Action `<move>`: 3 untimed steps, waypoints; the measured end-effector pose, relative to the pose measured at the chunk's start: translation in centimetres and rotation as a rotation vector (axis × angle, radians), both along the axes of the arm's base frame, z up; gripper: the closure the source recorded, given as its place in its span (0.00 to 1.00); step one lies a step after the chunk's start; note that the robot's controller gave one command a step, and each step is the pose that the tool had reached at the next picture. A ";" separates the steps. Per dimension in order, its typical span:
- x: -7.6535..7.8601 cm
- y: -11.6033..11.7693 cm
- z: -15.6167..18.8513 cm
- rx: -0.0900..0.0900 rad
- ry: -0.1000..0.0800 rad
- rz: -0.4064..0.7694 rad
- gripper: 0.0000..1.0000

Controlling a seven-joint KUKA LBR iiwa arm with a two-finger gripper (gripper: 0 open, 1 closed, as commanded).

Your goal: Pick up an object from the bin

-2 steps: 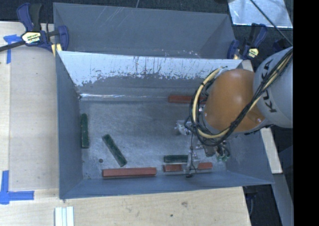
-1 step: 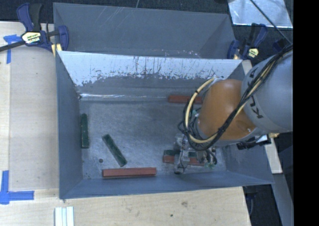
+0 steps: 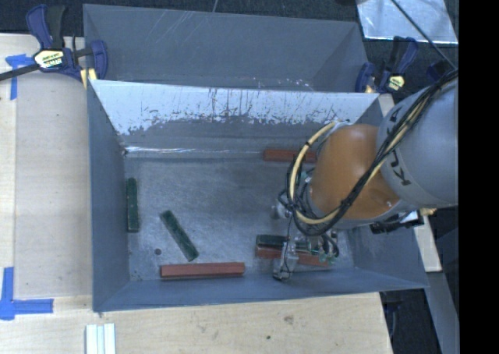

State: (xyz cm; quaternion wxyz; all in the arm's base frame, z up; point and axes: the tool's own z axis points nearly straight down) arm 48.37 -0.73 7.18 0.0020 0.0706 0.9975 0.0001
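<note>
Bin: a grey metal bin (image 3: 105, 189) is viewed from above, with a few loose sticks scattered over its floor.
Arm: the bin is entered from the right. The wrist is wrapped in an orange cover (image 3: 351, 173), and cables (image 3: 299, 177) are looped around it.
Gripper: the gripper (image 3: 282, 267) is set low in the front right corner of the floor, close to the front wall.
Jaw state: cannot be told from this view.
Nearest things: a red-brown piece (image 3: 269, 252) and a dark green piece (image 3: 269, 240) are found right at the gripper, running under its fingers, side by side. Contact with either cannot be confirmed.
Front wall: a long red-brown bar (image 3: 203, 270) is laid along it, apart from the gripper.
Left side: a green stick (image 3: 132, 204) is laid near the left wall. A slanted green stick (image 3: 179, 235) is placed between it and the long red-brown bar.
Back wall: a second red-brown bar (image 3: 281, 155) is laid against it, partly hidden by the orange cover.
</note>
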 end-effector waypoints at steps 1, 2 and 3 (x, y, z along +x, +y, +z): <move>0.0 0.0 0.0 0.000 0.000 -0.001 1.00; 0.0 0.0 0.0 0.000 0.000 -0.001 1.00; 0.0 0.0 0.0 0.000 0.000 -0.001 1.00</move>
